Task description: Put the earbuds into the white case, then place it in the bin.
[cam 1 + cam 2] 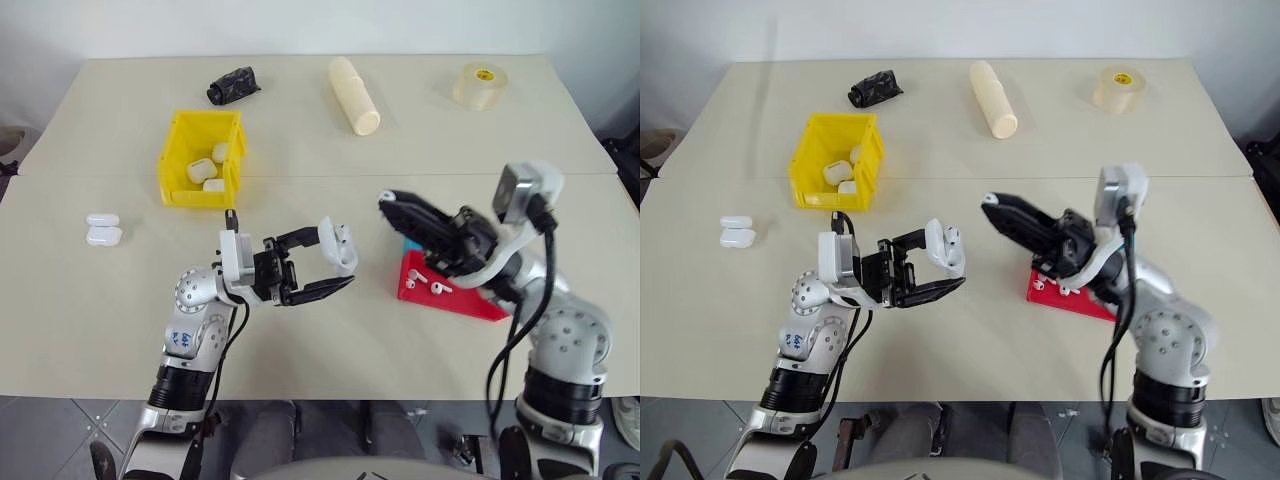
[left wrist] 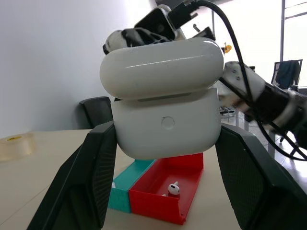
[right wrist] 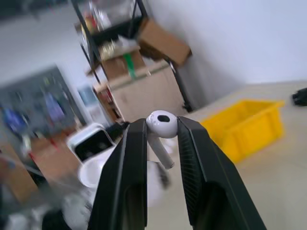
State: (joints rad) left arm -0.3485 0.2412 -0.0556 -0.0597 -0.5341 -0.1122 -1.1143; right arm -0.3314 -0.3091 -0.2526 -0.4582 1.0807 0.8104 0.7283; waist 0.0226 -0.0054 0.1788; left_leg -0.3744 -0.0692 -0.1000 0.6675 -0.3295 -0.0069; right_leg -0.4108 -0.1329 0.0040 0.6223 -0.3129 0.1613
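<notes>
1. My left hand (image 1: 318,270) is clamped on the white case (image 1: 338,246), held up above the worktop (image 1: 120,330) with the lid flipped open. In the left wrist view the two black fingers (image 2: 81,182) press on the case's lower body from either side, below the hinge line.
2. My right hand (image 3: 160,127) is nearly closed on one of the earbuds (image 3: 160,125); the bulb sits between the fingertips and the stem hangs down into the gap. It is raised near the case, pointing toward it.
3. I judge the earbud to be very light, hard and glossy, so it could squirt out of a pinch. A grip across the bulb, leaving the stem free, looks right, since the stem must enter the socket first.
4. The case is also smooth and rounded. Holding the body rather than the lid keeps the hinge free, but I would not squeeze harder, as it could slide upward out of the fingers.
5. More earbuds lie in the red tray (image 1: 445,300) on the worktop, under my right arm.
6. The bin (image 1: 203,157) stands well apart on the far left, already holding several white cases.
</notes>
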